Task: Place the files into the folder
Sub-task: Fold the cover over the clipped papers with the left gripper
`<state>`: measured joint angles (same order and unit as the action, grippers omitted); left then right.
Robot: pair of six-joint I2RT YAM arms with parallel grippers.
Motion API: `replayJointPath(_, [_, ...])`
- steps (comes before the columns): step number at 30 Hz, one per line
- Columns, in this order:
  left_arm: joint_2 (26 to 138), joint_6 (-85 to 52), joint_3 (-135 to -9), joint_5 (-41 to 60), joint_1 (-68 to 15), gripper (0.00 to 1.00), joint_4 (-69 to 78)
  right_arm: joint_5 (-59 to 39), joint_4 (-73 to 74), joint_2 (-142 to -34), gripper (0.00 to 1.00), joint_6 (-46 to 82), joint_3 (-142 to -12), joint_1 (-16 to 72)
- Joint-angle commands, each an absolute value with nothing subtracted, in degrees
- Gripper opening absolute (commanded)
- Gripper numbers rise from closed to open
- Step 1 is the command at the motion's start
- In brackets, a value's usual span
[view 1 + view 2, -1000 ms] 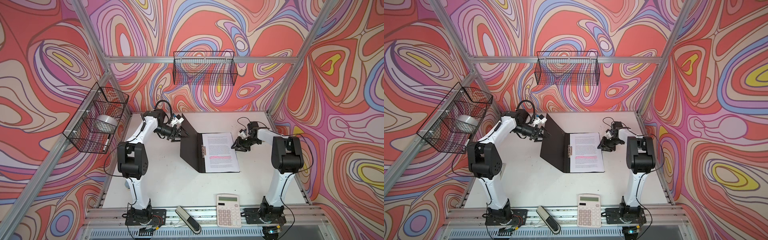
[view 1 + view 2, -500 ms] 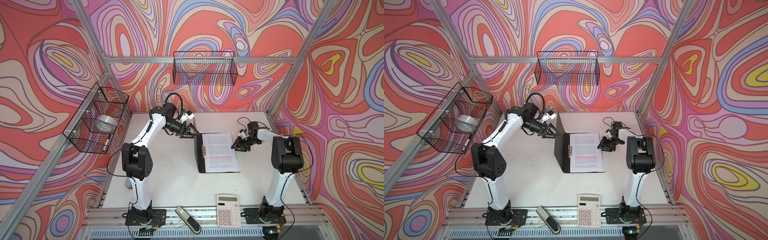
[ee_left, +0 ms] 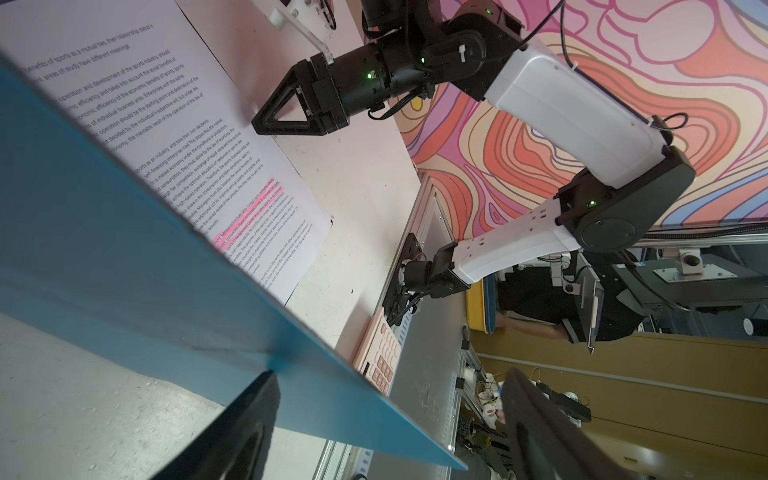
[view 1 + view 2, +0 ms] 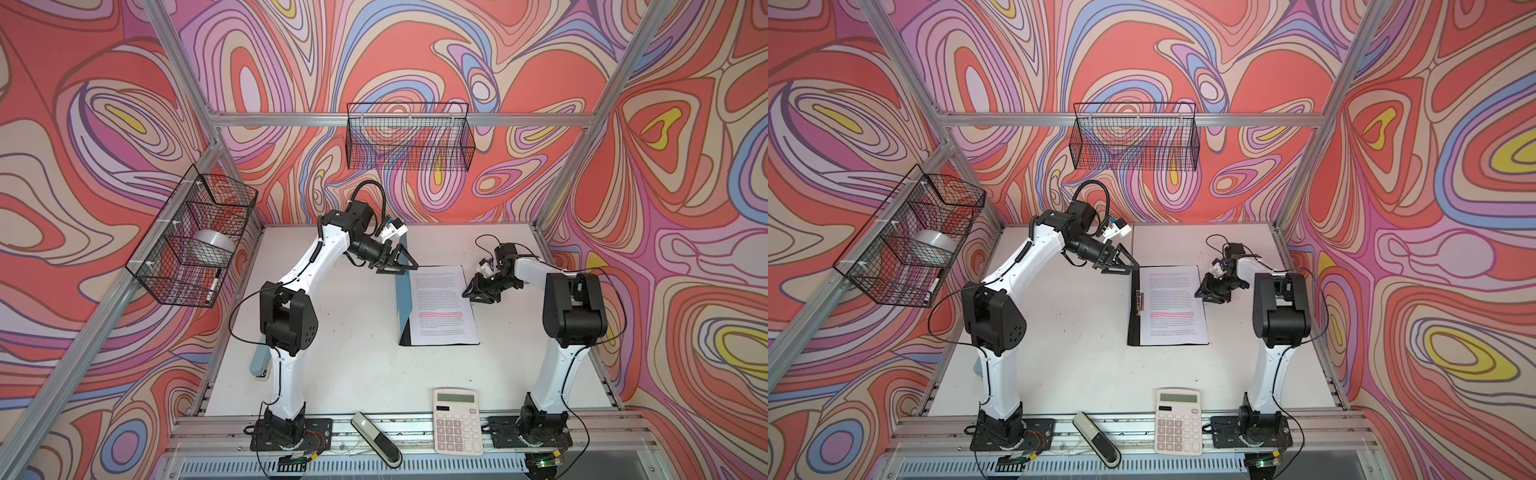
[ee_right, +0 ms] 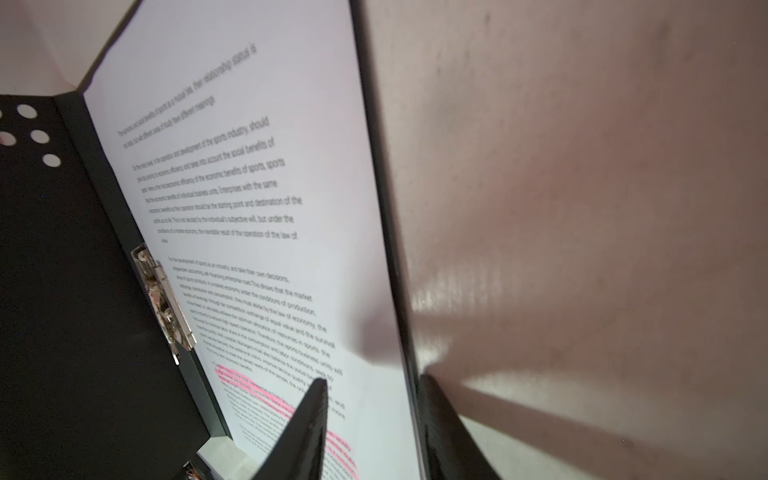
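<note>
Wide-open, empty left jaws are bracketing the upright cover of the thin blue plastic folder (image 4: 403,299); ease it rightward while empty, half-open right jaws are straddling the edge of the white printed sheets (image 4: 442,303).

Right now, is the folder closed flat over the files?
No, the cover of the folder stands on edge beside the files, whose printed page lies uncovered.

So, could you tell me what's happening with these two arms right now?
The printed white paper sheets lie in the thin blue plastic folder. The left end effector, open, is at the far end of its front cover, which stands nearly upright. The right end effector, jaws apart, sits at the sheets' right edge. The folder is not yet shut.
</note>
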<state>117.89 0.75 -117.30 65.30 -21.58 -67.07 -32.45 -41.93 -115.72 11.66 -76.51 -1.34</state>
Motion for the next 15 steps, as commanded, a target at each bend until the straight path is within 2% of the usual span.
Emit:
replayJointPath(1, [120.23, -0.85, -119.93, 64.81, -22.05, 0.85, -65.74, -30.44, -44.38, -119.2, 0.39, 12.47, -73.83, 0.0])
replayJointPath(15, [124.19, -1.33, -120.14, 62.27, -23.08, 0.85, -64.19, -31.81, -42.47, -120.46, 0.39, 16.15, -74.78, 6.9])
